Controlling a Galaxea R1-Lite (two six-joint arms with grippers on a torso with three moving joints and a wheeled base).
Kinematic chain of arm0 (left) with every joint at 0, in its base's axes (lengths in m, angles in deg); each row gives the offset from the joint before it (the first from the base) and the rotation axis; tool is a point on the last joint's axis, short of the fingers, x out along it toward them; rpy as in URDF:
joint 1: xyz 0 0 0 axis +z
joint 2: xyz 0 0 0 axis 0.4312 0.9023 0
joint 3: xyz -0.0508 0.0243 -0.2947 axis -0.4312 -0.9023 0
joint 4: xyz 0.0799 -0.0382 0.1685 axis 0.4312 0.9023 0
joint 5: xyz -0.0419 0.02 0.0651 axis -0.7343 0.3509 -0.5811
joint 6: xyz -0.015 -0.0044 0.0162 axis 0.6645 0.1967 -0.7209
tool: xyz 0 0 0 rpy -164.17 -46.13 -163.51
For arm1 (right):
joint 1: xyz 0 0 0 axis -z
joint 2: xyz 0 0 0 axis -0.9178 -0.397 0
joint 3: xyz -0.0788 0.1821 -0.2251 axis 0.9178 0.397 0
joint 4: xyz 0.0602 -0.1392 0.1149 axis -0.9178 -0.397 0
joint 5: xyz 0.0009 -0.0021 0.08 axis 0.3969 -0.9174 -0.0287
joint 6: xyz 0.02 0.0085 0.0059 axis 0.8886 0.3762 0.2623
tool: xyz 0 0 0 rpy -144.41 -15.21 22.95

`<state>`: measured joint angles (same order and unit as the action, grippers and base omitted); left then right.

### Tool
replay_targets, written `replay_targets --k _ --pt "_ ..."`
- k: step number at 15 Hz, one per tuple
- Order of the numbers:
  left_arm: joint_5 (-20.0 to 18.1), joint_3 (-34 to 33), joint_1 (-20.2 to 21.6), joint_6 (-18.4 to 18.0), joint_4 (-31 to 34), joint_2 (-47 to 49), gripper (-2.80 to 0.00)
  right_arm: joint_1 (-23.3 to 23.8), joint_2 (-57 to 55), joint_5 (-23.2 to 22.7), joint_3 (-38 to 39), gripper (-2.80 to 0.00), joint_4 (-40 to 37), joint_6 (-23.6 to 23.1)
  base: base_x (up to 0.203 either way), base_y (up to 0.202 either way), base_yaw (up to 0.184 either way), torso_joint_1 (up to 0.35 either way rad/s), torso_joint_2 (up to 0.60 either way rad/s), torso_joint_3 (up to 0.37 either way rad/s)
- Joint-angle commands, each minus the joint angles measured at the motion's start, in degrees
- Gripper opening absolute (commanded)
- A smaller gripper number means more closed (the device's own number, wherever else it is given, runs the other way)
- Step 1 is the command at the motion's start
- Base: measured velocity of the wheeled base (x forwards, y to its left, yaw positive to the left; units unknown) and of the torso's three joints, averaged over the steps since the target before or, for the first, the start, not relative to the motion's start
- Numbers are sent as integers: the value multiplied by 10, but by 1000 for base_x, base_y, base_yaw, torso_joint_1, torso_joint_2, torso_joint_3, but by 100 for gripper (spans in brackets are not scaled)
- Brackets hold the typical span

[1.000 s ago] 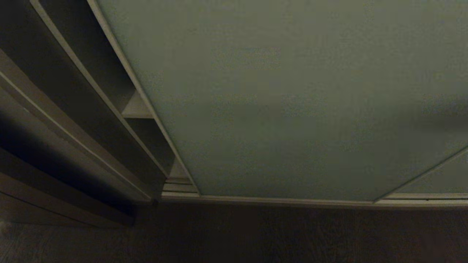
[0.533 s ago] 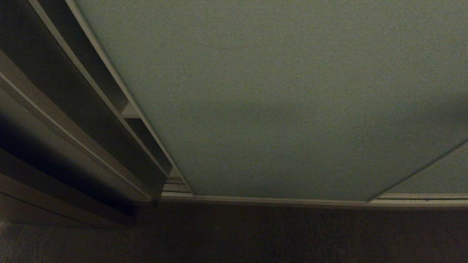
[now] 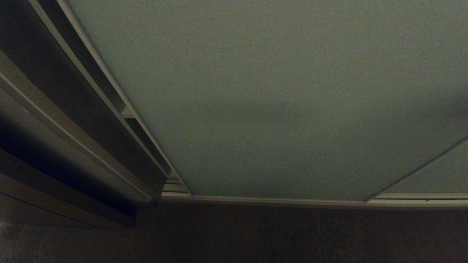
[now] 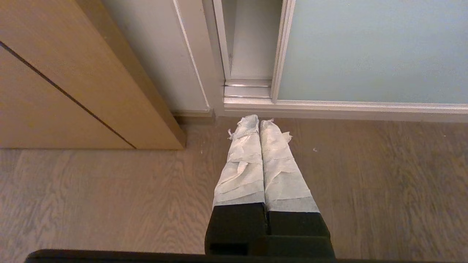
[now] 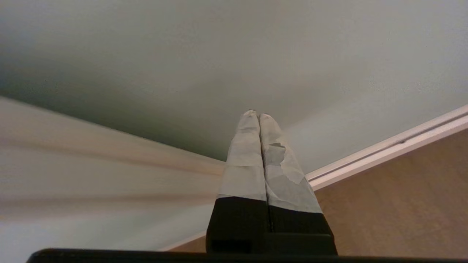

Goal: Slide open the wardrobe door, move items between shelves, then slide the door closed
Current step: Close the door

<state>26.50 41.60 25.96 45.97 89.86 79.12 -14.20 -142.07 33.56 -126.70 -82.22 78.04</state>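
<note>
My right hand (image 5: 259, 116), paper-taped fingers pressed together and holding nothing, is pointing at the matte pale grey-green sliding wardrobe door (image 3: 278, 98). In the right wrist view the tips are sitting mid-frame against the panel; I cannot tell whether they are touching it or just short of it.

My left hand (image 4: 259, 122) is parked low over the brown wood-grain floor (image 4: 91, 197), fingers likewise together and empty, tips near the pale metal bottom track (image 4: 248, 91).

Door state: filling most of the head view, its slim pale frame edge running from upper left down to lower centre. Only a narrow gap is showing at the left of that edge, with a sliver of one flat white shelf (image 3: 128, 112) visible in it. The plush items are not in view; I am judging they are behind the door. So this looks like the closing step, nearly finished.

Risks from here:
- Flat fingertips on a smooth panel: if I am pushing by friction alone, they could skid and the door stops short.
- Pushing too hard could slam the door into the white jamb (image 4: 190, 58) and bounce it back open.
- Right wrist view is smeared at left, so the contact point is uncertain.
</note>
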Motion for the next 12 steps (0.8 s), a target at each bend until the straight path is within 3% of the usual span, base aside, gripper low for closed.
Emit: replay_targets --k 1,7,12 --pt "0 0 0 0 0 0 -280 -13 -11 -3 -1 -280 1 1 0 0 0 0 0 0" --pt "0 0 0 0 0 0 -280 -48 -42 0 -37 -280 2 15 0 0 0 0 0 0" --pt "0 0 0 0 0 0 -280 -75 -27 0 -15 -280 3 16 0 0 0 0 0 0"
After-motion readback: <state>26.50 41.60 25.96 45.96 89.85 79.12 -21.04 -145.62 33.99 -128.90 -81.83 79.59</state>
